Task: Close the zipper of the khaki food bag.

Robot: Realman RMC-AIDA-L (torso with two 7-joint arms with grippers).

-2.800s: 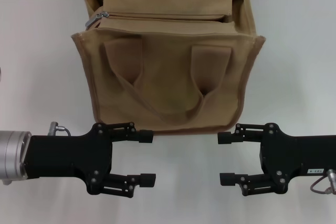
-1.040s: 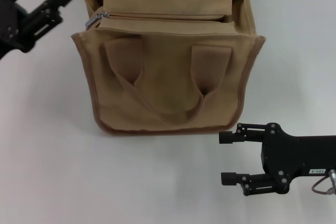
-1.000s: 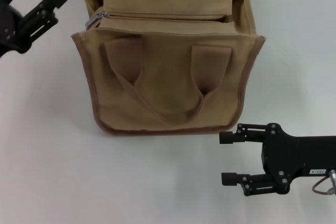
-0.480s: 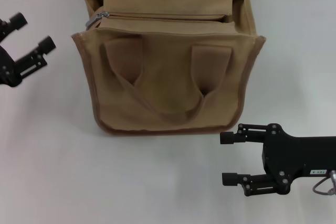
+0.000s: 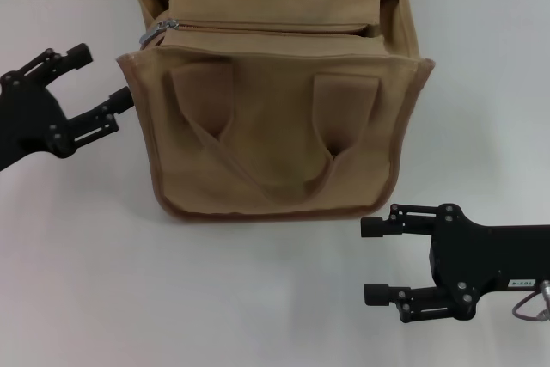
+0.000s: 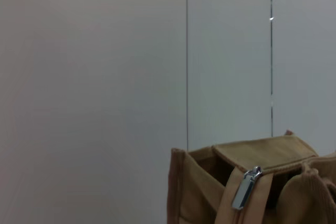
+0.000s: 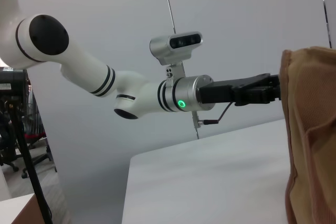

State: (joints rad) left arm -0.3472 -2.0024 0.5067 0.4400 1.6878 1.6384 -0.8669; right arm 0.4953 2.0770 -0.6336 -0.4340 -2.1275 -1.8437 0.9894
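The khaki food bag (image 5: 275,126) stands upright in the middle of the white table, its two handles folded down on the near face. Its zipper (image 5: 266,27) runs along the top panel, and the silver pull (image 5: 158,33) lies at the bag's left end. My left gripper (image 5: 103,76) is open just left of the bag's upper left corner, fingertips pointing at it and holding nothing. The left wrist view shows the pull (image 6: 245,188) hanging over that end of the bag (image 6: 199,187). My right gripper (image 5: 372,261) rests open near the table's front right, below the bag.
The white table (image 5: 77,255) stretches wide on both sides and in front of the bag. A pale wall stands behind it. In the right wrist view, the white left arm (image 7: 131,95) reaches toward the edge of the bag (image 7: 310,129).
My left gripper left the front of the table, swung up to the far left, then came down and right to the bag's left side. The right gripper stayed put.
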